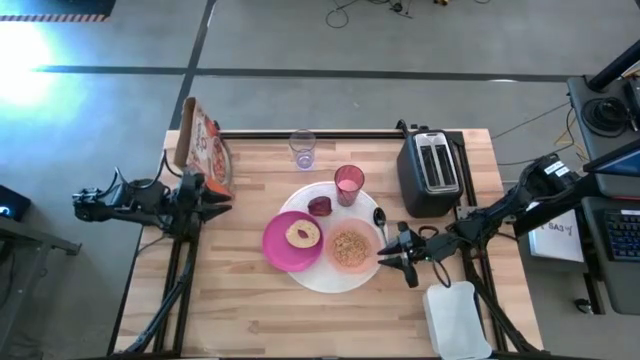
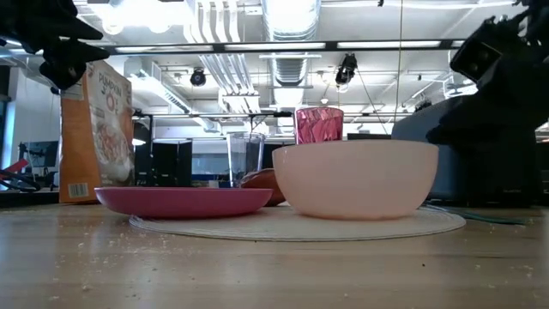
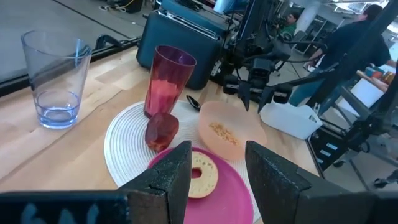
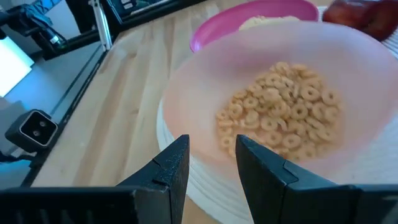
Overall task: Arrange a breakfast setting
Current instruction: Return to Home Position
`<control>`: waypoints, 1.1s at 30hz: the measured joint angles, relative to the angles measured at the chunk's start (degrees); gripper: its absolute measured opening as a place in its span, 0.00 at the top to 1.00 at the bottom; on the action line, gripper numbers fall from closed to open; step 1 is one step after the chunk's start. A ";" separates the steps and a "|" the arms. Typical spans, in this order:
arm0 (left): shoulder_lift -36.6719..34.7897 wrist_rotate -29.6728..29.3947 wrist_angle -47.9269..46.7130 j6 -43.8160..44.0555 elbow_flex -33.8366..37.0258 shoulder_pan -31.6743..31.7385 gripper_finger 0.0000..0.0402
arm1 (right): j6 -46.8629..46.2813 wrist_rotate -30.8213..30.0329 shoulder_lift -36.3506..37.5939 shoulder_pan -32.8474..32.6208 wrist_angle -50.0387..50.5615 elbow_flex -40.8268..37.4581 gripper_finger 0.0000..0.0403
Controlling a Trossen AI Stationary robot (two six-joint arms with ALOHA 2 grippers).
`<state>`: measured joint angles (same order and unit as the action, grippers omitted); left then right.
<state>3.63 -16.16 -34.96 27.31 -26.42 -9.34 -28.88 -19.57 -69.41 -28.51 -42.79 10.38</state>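
A white round mat (image 1: pixel 322 275) lies mid-table. On it rest a magenta plate (image 1: pixel 280 250) with a bagel, a peach bowl (image 1: pixel 350 247) of cereal rings, a translucent pink cup (image 1: pixel 349 185), a dark red item (image 1: pixel 320 206) and a spoon (image 1: pixel 380 218). A clear glass (image 1: pixel 303 150) stands beyond the mat. The orange cereal box (image 1: pixel 200 148) stands upright at the far left. My right gripper (image 4: pixel 211 165) is open just right of the bowl (image 4: pixel 280 118), nothing between its fingers. My left gripper (image 3: pixel 217 177) is open at the table's left edge, pointing toward the plate (image 3: pixel 230 193).
A dark toaster (image 1: pixel 432 172) stands at the far right of the table. A white container (image 1: pixel 455 318) sits near the front right corner. Bare wood lies in front of the mat and at the front left.
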 joint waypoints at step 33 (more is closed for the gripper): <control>0.73 0.00 9.73 0.66 9.32 0.00 0.67 | 3.29 -0.93 0.38 0.00 -7.52 -5.15 0.70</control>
<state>4.36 -16.16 -25.23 27.97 -17.10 -9.34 -25.59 -20.50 -69.02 -28.51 -50.31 5.23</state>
